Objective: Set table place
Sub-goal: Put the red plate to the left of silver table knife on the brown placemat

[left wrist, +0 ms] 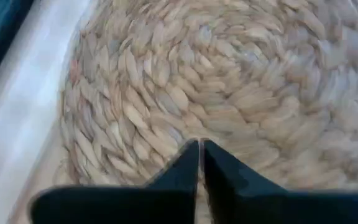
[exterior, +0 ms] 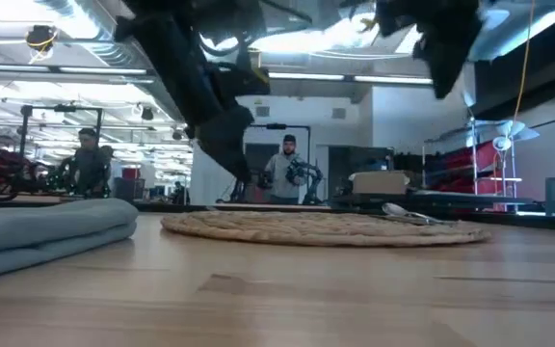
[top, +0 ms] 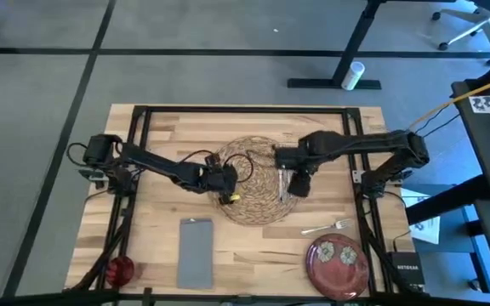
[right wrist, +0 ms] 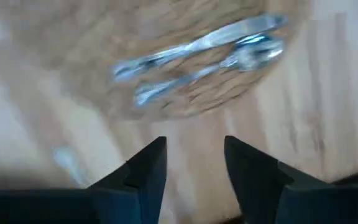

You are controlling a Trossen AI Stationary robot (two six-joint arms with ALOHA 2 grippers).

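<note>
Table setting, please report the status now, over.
Left tool shut, empty, over the mat. Right tool open above knife and spoon on the mat's edge. Plate, napkin, fork, cup not yet placed.

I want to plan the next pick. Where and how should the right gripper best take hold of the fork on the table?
Probably at the fork's slim handle, coming straight down with the fingers across it. It lies flat and alone on the bare table, between the straw mat and the plate, tines toward the right edge. The right gripper, open, hovers over the mat's right side.
</note>
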